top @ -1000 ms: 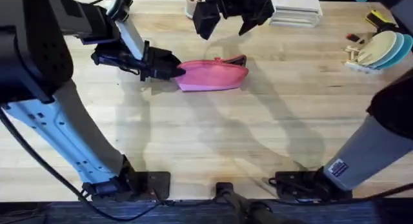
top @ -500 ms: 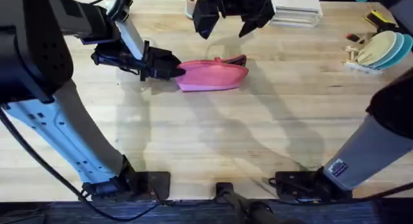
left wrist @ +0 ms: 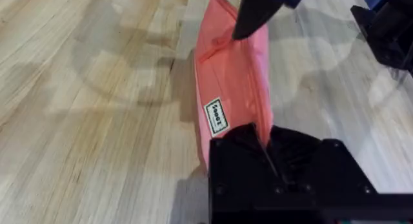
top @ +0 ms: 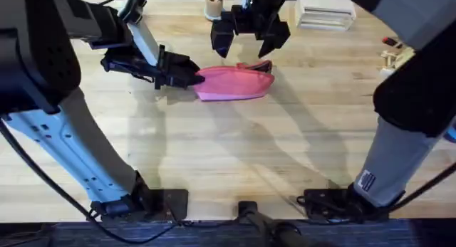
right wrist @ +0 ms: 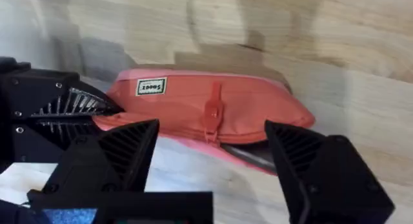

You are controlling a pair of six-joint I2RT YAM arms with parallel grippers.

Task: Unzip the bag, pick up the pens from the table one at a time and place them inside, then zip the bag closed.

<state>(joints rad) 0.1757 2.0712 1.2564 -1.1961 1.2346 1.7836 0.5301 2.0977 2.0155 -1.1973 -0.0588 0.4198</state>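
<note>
The pink pencil pouch lies on the butcher-block table with its long axis running from the left gripper toward the right arm's side, and every place here is best read from that pouch. The left gripper is clamped on the pouch's end nearest the left arm; the left wrist view shows the fabric running straight out from between its closed black fingers, with a small white label on the pouch's side close to the grip. The right gripper hangs above the pouch's far long edge, toward the end opposite the pinned one, its jaws spread wide and holding nothing. From the right wrist view the pink zipper pull sits about midway along the pouch, directly between the two open fingers, and a dark slit shows toward the free end. So the right arm is the nearer one to the pull, and the coming move is probably a descent onto that tab, then a draw along the pouch's length while the left holds the end taut.
</note>
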